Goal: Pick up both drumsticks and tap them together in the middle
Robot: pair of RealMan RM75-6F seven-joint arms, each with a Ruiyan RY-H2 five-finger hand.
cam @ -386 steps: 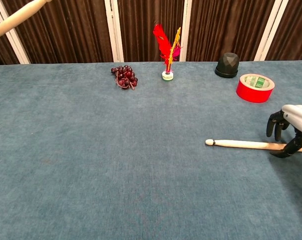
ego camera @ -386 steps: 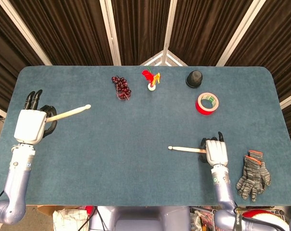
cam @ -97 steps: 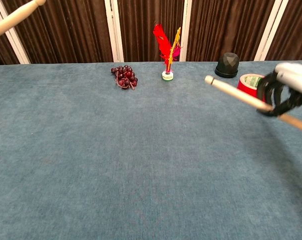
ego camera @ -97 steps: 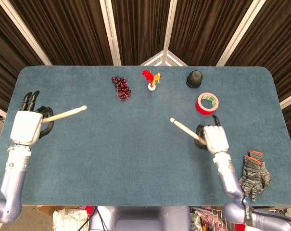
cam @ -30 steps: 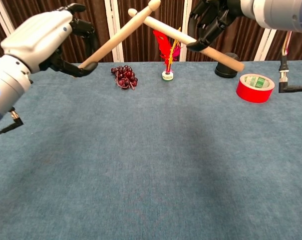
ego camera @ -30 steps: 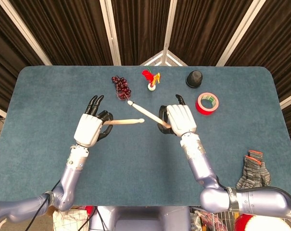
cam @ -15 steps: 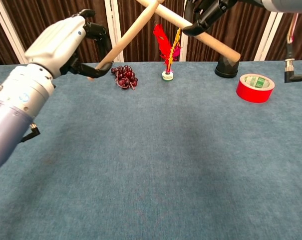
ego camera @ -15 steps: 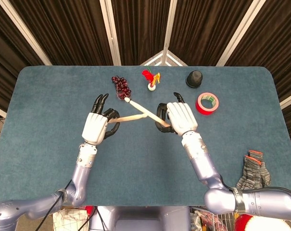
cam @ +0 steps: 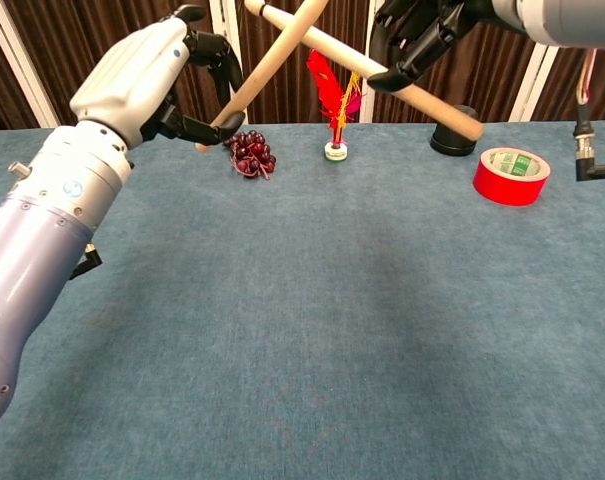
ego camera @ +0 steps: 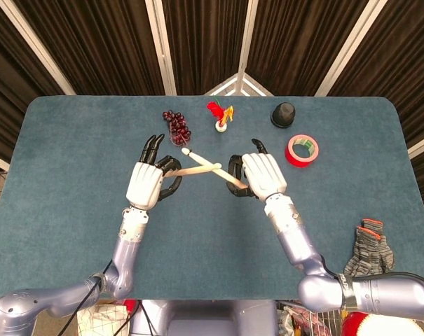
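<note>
1. The left robot hand (ego camera: 145, 184) is raised above the middle of the blue counter (ego camera: 71, 147), and its fingers are closed around the lower end of the left drumstick (ego camera: 197, 169).
2. The right robot hand (ego camera: 263, 173) is also raised, near the left one, and it grips the right drumstick (ego camera: 208, 164) some way up from the thick end.
3. The two drumsticks cross each other in the air between the hands and make an X; they seem to touch at the crossing, but the head view alone cannot confirm it.
4. In the chest view, the crossing is near the top edge, above the grapes (cam: 248, 153) and the red feather shuttlecock (cam: 332, 105).
5. A red tape roll (ego camera: 302, 150), a black cup (ego camera: 284, 115) and grey gloves (ego camera: 368, 254) lie on the right part of the counter.
</note>
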